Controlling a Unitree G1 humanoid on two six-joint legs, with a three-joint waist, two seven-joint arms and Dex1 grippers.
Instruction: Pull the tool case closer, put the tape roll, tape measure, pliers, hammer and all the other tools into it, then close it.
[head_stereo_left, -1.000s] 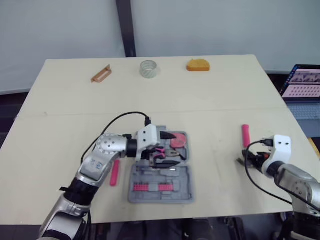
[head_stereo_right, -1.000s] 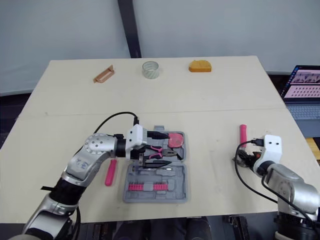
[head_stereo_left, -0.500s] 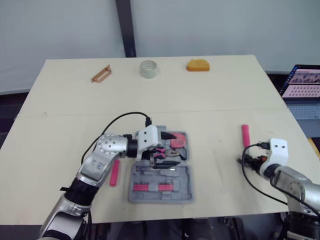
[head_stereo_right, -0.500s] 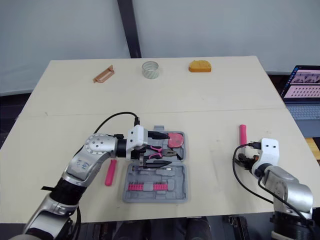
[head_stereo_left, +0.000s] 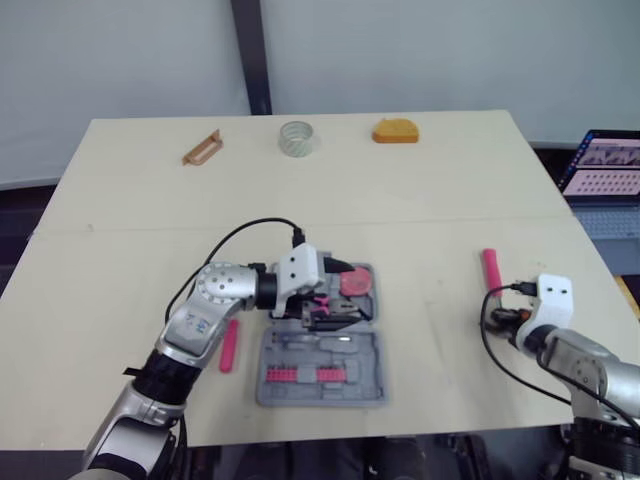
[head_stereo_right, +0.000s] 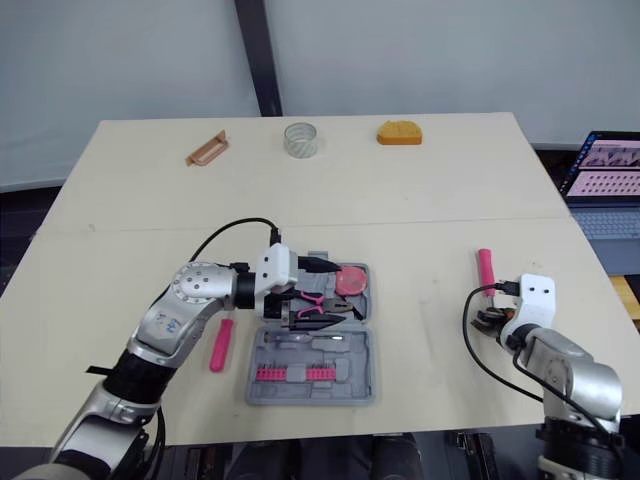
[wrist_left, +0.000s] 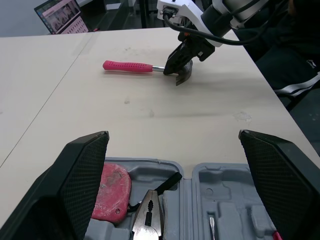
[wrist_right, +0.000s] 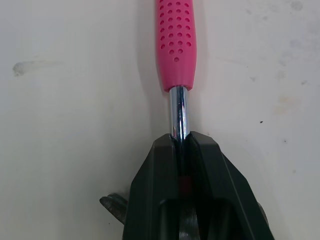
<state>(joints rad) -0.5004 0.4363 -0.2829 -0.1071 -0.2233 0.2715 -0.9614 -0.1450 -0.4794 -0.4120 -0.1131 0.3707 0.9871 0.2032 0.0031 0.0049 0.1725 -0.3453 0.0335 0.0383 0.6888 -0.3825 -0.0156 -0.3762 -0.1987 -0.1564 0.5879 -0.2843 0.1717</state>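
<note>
Tool case (head_stereo_left: 378, 385) lies open on the desk (head_stereo_left: 420, 200), lid half on its far side. All places below are relative to the case.

Your left pincer (wrist_left: 172, 135) hangs over the lid half, its fingers (wrist_left: 82, 180) spread wide apart with nothing between them. Pink-handled pliers (wrist_left: 148, 220) lie in the case right under that pincer. A red tape measure (wrist_left: 112, 187) sits in the lid pocket beside the pliers. A pink bit rack (head_stereo_left: 300, 375) sits in the near half.

Your right pincer (wrist_right: 182, 142) is well to the right of the case, clamped on the hammer (wrist_right: 176, 40). It grips the bare metal shaft between the pink grip and the head. The hammer is down on the desk, grip pointing away from you, well apart from the case.

A pink-handled tool (head_stereo_left: 230, 345) lies just left of the case on the desk; can't tell what kind.

Far beyond the case, along the desk's back edge, the tape roll (head_stereo_left: 297, 137) stands about straight behind it. An orange object (head_stereo_left: 396, 131) is behind and to the right, and a brown flat tool (head_stereo_left: 202, 148) behind and to the left. All three are well apart from the case.

A laptop (head_stereo_left: 605, 165) sits off the desk, far right of the case.
</note>
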